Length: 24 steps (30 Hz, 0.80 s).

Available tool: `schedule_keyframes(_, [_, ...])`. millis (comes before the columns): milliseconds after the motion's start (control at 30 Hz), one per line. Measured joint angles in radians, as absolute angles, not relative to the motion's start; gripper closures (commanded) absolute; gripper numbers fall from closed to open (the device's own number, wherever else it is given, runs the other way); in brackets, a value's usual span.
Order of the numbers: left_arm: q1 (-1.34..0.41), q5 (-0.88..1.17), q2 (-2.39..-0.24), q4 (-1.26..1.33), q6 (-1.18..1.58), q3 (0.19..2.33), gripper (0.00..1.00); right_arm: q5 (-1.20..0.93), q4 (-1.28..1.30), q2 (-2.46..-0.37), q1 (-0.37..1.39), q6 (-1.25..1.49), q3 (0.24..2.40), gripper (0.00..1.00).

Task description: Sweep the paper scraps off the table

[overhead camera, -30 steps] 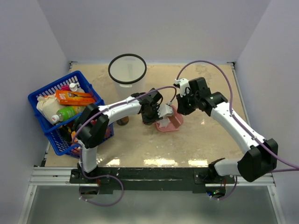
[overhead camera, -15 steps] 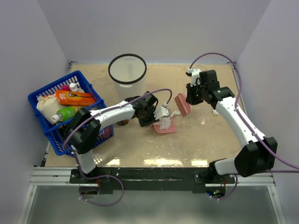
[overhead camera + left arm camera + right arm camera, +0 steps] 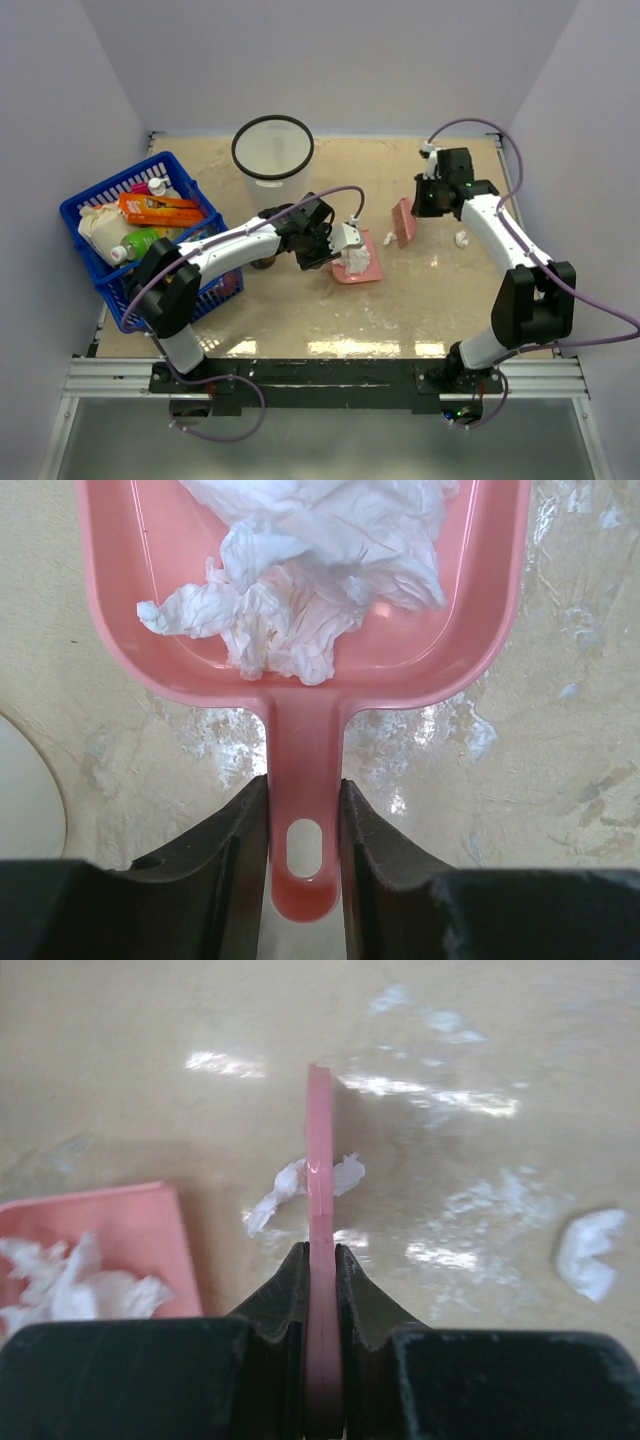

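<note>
While the blue basket (image 3: 112,300) of groceries is sitting at the bench's (image 3: 300,310) left edge and the bin (image 3: 234,150) is standing near the far edge, both clear of the work, the sweeping is happening mid-bench.

L arm: the left gripper (image 3: 303,805) is clamping narrow on the handle of the pink dustpan (image 3: 115,610). It is holding the pan slightly off the surface w/ the mouth pointing right, prob. so scraps can be pushed straight in. Most paper scraps (image 3: 320,560) are lying piled inside it.

R arm: the right gripper (image 3: 320,1253) is pinching the pink sweeper (image 3: 318,1140), nearly shut, blade upright. One scrap (image 3: 300,1182) is lying betw. blade and pan. Another (image 3: 590,1248) is sitting apart, toward the right edge. The sweeper is prob. going to need to get round behind that one.
</note>
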<state>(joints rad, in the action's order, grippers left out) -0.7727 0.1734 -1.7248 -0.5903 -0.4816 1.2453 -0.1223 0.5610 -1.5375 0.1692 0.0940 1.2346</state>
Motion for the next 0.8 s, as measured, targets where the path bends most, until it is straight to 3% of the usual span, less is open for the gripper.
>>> schedule_keyframes(233, [-0.773,0.21,-1.689,-0.594,-0.482,1.255,1.0,-0.007,0.584,-1.478,0.025,0.096,1.235,1.0])
schedule_keyframes(567, [-0.773,0.263,-1.689,-0.603,-0.472,1.4,1.0,-0.13,0.606,-1.196,0.041,0.078,1.245,1.0])
schedule_keyframes(800, [-0.765,0.287,-1.689,-0.65,-0.471,1.517,1.0,-0.048,0.605,-1.225,0.038,0.095,1.245,1.0])
